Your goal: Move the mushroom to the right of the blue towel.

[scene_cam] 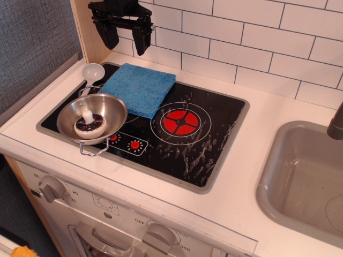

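Here the bench [278,115] is a white toy-kitchen counter with a black glass cooktop [203,144] set into it, one burner ring [180,122] glowing red at its middle and two small red dots near the front edge. White brick-pattern tiles [257,48] cover the wall behind, a grey textured panel [32,43] stands at the left, and a grey sink basin [305,182] is sunk into the counter at the right. Below the front edge sit grey oven knobs [52,188] on a white panel. The mushroom [90,125] lies tipped over, its dark brown gilled underside facing up with a white rim around it and its short white stem pointing upward. It rests inside the steel bowl [112,110], which stands on the front left part of the cooktop with wire handles at its sides. The blue towel [140,87] lies folded flat behind the bowl, at the back left of the cooktop, just touching or slightly overlapped by the bowl's rim. A white plastic spoon [92,72] lies left of the towel, its round bowl toward the wall. The black gripper [126,38] hangs in the air above the towel's far edge, its fingers [142,37] spread apart and grasping nothing.
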{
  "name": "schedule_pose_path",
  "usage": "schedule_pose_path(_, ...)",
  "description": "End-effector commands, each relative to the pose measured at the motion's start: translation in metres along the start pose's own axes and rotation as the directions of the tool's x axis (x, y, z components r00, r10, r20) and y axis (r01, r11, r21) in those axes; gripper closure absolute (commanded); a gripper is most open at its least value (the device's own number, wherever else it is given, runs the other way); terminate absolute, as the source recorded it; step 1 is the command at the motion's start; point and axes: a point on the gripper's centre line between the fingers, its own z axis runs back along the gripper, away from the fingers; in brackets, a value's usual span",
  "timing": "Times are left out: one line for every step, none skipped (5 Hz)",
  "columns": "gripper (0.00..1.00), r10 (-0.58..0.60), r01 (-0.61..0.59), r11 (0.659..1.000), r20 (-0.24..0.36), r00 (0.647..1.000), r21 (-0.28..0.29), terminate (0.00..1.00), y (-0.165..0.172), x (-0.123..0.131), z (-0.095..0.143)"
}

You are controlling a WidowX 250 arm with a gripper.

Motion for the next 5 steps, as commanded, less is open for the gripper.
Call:
schedule_pose_path(0.0, 0.0, 0.0, 1.0, 0.0, 1.0, 0.0, 0.0, 0.0, 0.0, 0.0)
schedule_pose_path(0.0, 0.023, -0.023, 1.0, 0.008, 1.0, -0.012, 0.0, 0.004, -0.013, 0.009)
schedule_pose_path(0.0, 0.033, -0.032, 0.999, 0.018, 0.999, -0.015, 0.0, 0.006, -0.039, 0.027)
schedule_pose_path(0.0, -0.003, 0.003, 1.0, 0.009, 1.0, 0.027, 0.0, 0.01, -0.081, 0.052)
schedule_pose_path(0.0, -0.014, 0.014, 0.999, -0.018, 1.0, 0.033, 0.0, 0.013, -0.108, 0.054)
